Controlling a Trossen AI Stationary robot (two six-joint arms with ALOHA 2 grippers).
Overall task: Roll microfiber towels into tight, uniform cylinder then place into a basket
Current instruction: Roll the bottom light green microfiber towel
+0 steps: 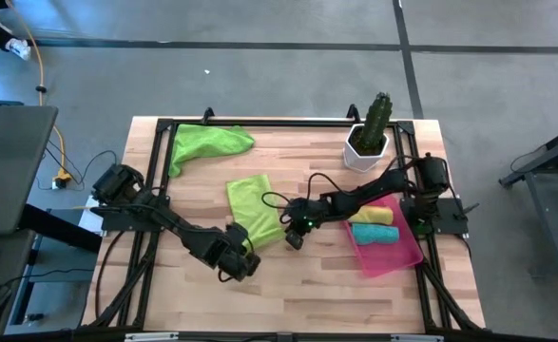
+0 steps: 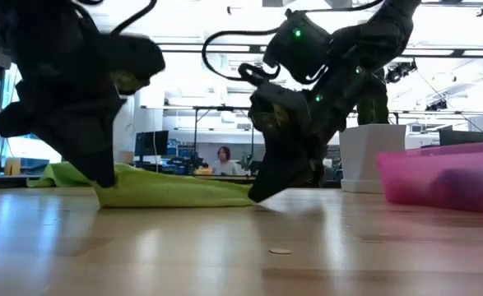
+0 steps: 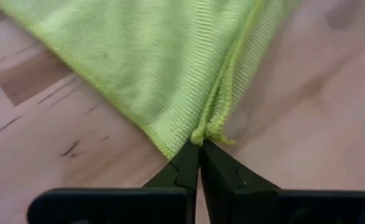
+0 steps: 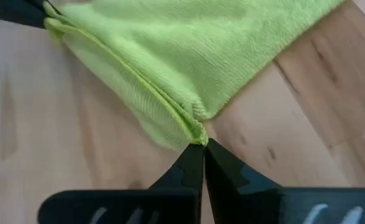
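The folded green towel (image 1: 255, 211) lay mid-desk, its near edge caught at both corners: left gripper (image 1: 244, 263) and right gripper (image 1: 295, 237) each had jaws pressed together, pinching a corner.

Non-task items: wooden counter (image 1: 298, 275) with black frame rails. White pot (image 1: 364, 152) holding a green cactus (image 1: 377, 116) sits at the counter's far right corner. Beyond the counter, low view: a person (image 2: 223, 159) seated among desks and monitors. Grey floor (image 1: 259, 76) around the counter; yellow cable (image 1: 41, 66) off its far left.
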